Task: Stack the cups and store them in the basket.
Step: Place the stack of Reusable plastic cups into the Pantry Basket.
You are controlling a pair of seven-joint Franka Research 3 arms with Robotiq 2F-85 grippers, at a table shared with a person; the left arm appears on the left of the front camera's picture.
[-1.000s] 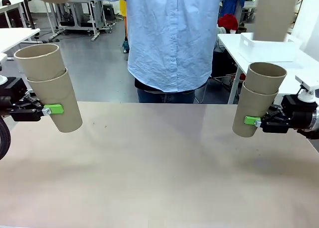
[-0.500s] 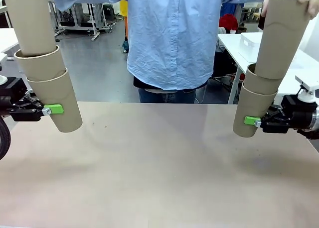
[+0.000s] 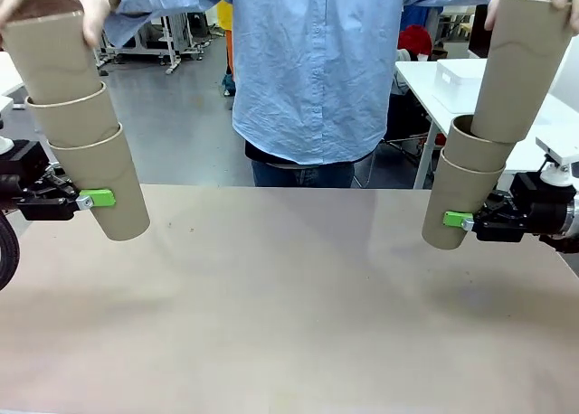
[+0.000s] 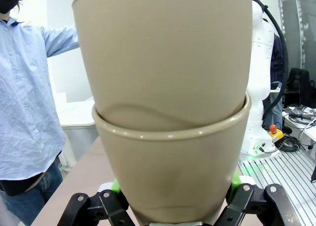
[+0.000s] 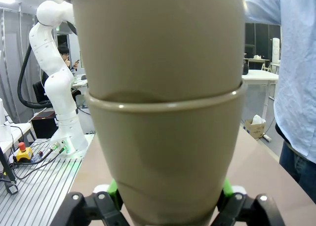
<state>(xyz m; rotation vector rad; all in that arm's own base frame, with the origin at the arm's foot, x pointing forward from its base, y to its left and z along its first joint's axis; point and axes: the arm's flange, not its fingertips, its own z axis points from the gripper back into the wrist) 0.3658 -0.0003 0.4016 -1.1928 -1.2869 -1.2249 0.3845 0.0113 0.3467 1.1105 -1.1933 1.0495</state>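
Top cups lower onto stacks inside grippers

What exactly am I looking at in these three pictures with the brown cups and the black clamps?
You are seeing a robot with two white arms, the left arm and the right arm, sharing a beige table with a person in a light blue shirt. The front picture looks across the table from the robot's side. The other two come from cameras on the wrists, so the cups look huge there. The left arm's black fingers with green pads clamp the bottom of a nested stack of tall tan plastic cups; the right arm's fingers clamp a second stack. Both hang above the table. One of the person's hands holds a third cup in the left stack's top; the other hand holds another in the right stack's.
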